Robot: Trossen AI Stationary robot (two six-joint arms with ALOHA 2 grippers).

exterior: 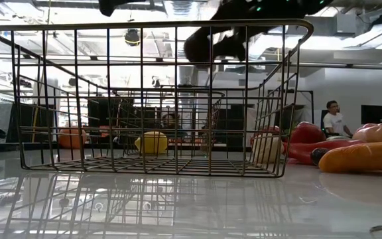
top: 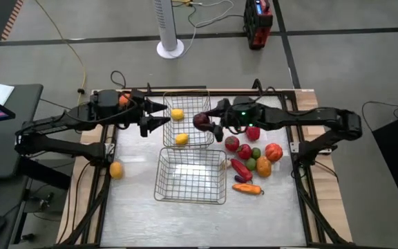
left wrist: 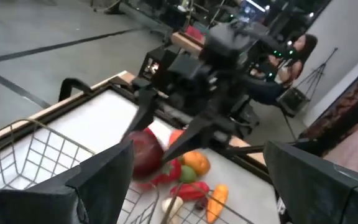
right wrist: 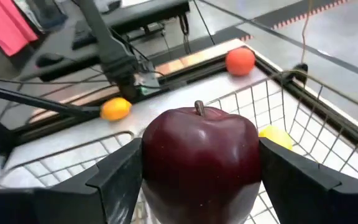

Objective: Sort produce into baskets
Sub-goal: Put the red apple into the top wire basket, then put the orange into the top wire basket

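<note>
Right tool (right wrist: 197,180): we are gripping a dark red apple (right wrist: 199,158) between the two fingers, one on each flank at its widest girth, stem up. In the high view the right tool (top: 209,123) is holding this apple (top: 201,122) over the right-hand rim of the far basket (top: 185,97). We are judging the apple to be rigid, smooth and glossy, hence somewhat slippery; a round body of this kind is best held across its middle, as here, since a grip nearer the top or bottom would tend to squeeze it out. It looks light enough for the tool and unlikely to break if released low over the wire.

Far basket contents: we are seeing two yellow pieces (top: 177,115) lying on the mesh floor.

Left tool (top: 159,114): we are holding it over the left edge of the same basket, fingers spread wide and carrying nothing.

Near basket (top: 191,197): it holds nothing that we can see.

Remaining produce on the surface (top: 137,214): a cluster of red, green and orange rounds (top: 273,151), a red chili (top: 241,168) and a carrot (top: 248,188) to the right of the baskets; one orange round (top: 116,169) to the left; another orange round (top: 124,99) near the far left corner.
</note>
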